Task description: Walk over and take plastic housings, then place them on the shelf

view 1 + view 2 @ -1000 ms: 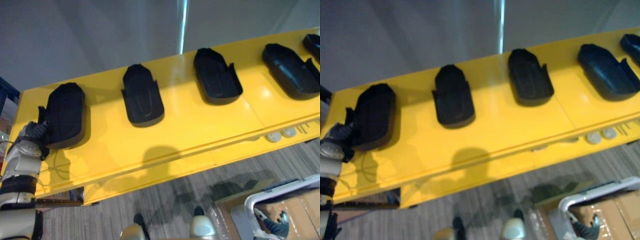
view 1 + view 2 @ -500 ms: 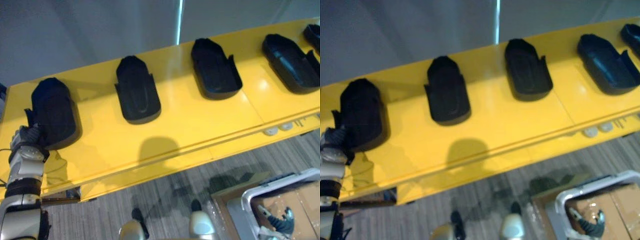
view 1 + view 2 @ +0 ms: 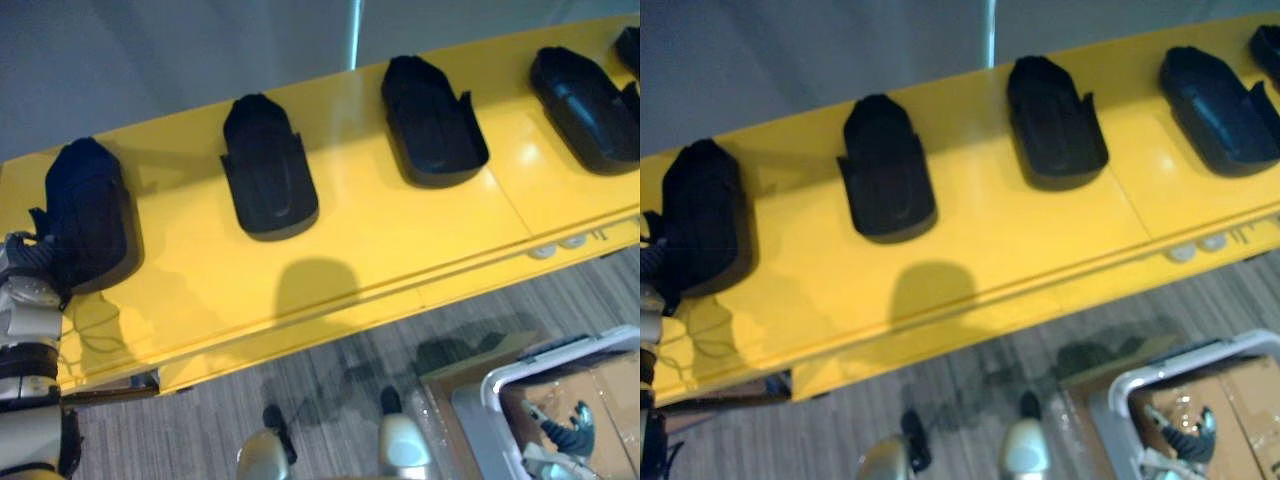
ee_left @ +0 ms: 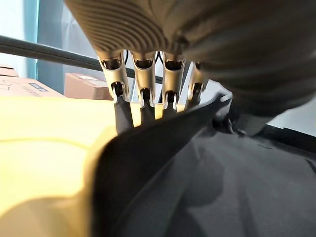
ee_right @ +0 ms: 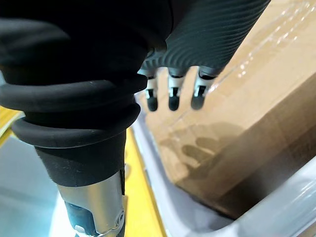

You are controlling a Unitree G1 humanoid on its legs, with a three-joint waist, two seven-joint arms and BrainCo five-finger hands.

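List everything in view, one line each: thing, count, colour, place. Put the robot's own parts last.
plastic housings: five, black, in a row along the shelf; the rightmost is cut off by the view's edge
shelf: one, yellow, across the head views
round pieces: two, pale, beneath the shelf's front edge towards the right
bin: one, pale rim, on the floor at lower right
cardboard box: one, brown, inside the bin
floor: grey, striped, below the shelf
left robot hand: at the near end of the leftmost housing
right robot hand: open, over the cardboard box
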